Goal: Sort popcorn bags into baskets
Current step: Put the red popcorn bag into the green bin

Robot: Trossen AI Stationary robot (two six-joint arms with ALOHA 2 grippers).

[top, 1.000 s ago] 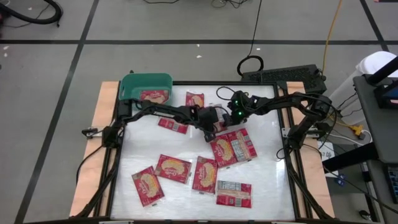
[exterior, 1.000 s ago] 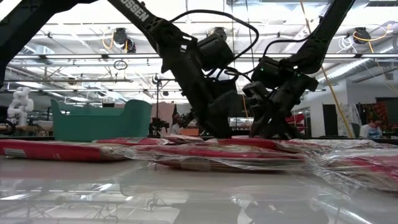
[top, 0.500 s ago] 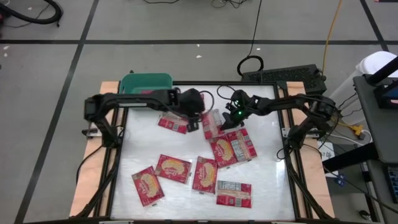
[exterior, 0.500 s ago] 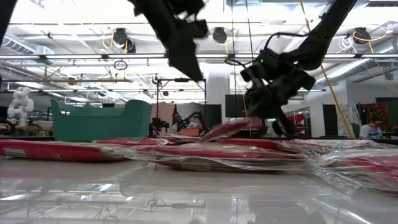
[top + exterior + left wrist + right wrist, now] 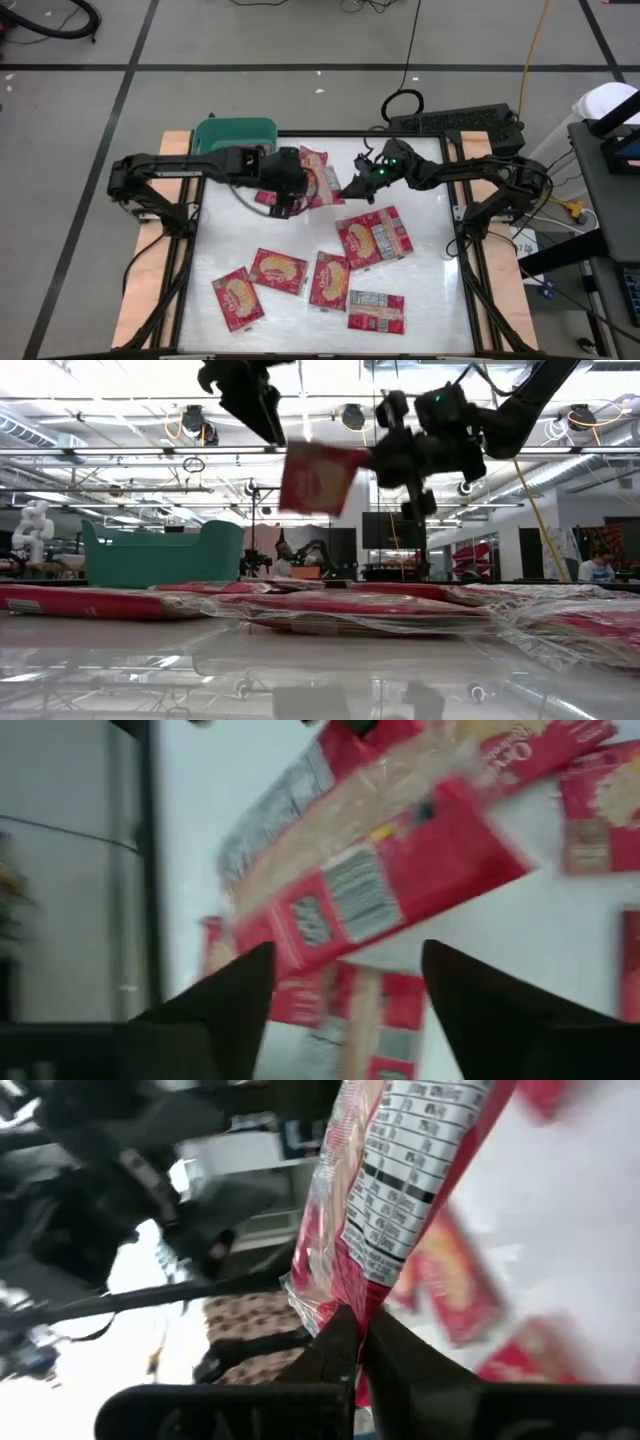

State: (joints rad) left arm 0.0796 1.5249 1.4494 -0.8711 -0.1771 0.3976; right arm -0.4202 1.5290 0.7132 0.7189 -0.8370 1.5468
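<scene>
My right gripper (image 5: 350, 187) is shut on one red popcorn bag (image 5: 320, 180), held high above the table in the low view (image 5: 318, 478). My left gripper (image 5: 285, 187) is open and raised just left of that bag; in its wrist view its fingers (image 5: 240, 995) stand apart below the bag (image 5: 400, 860) without touching it. The teal basket (image 5: 235, 127) stands at the far-left corner. Several more bags lie flat on the table, among them one (image 5: 375, 237) and another (image 5: 278, 270). My right gripper pinches the bag between its two fingers at one end edge (image 5: 345, 1295), coming about level from the table's right. The bag is lifted clear of the table and stands out tilted from the fingers toward the left arm, its label panel (image 5: 400, 1170) facing the wrist camera.
Other bags lie at the near side (image 5: 330, 280), (image 5: 237, 297), (image 5: 375, 312), and one (image 5: 275, 202) partly under the left arm. The basket's wall (image 5: 160, 555) rises at the low view's left. The table's frame rails run along both sides.
My right gripper has raised the bag from the table, first its one end, then wholly clear, carrying it up and a little toward the far left. My left gripper has risen off the pile and drawn back toward the table's left, nearer the basket.
</scene>
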